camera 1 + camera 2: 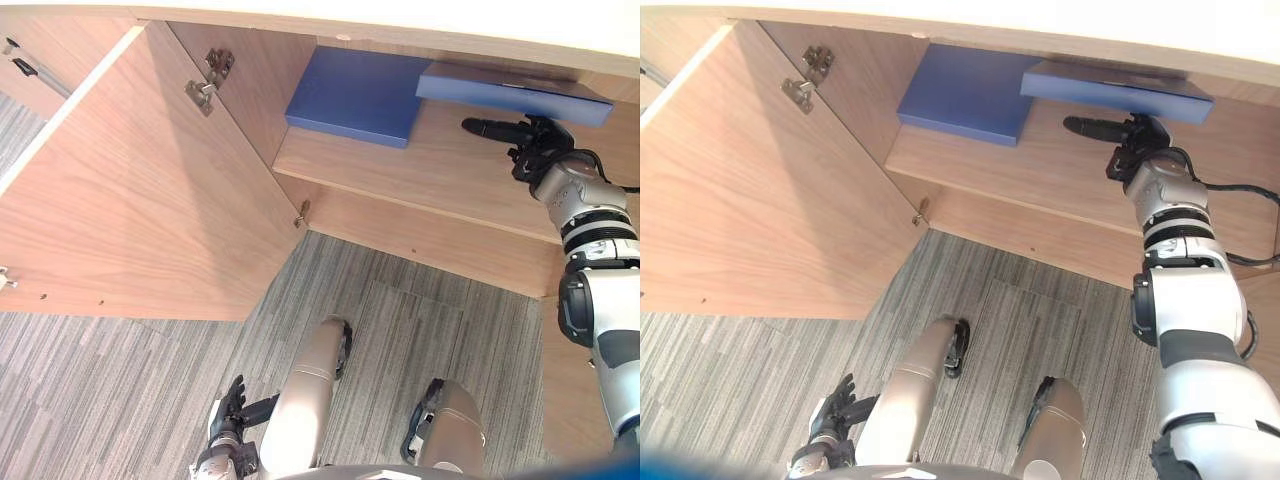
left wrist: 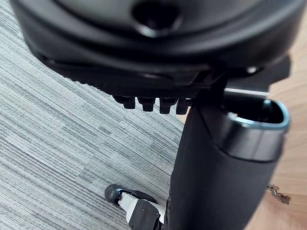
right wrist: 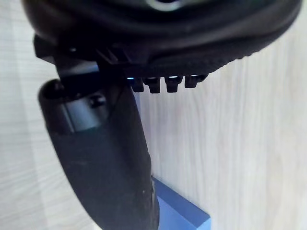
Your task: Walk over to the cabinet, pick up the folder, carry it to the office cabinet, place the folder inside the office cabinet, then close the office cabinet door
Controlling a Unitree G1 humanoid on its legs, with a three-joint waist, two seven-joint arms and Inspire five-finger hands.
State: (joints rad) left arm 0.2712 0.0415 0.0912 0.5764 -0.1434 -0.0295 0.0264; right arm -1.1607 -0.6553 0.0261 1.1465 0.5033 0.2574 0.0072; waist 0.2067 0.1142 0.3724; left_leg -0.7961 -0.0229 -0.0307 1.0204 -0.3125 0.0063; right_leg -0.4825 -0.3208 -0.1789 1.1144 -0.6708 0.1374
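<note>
R robot hand [image 1: 530,140] released, fingers straight, just beside blue folder [image 1: 515,92] on shelf [image 1: 440,170]. Rec.: seat folder fully, withdraw toward 6 o'clock, then swing door [image 1: 140,200].

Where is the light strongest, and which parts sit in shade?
Left eye view: the office cabinet glares almost white along its top edge; its inner side wall is dimmer than the open door. Right wrist view: the right hand is a dark mass against evenly lit pale wood, with a corner of the blue folder past it.
</note>
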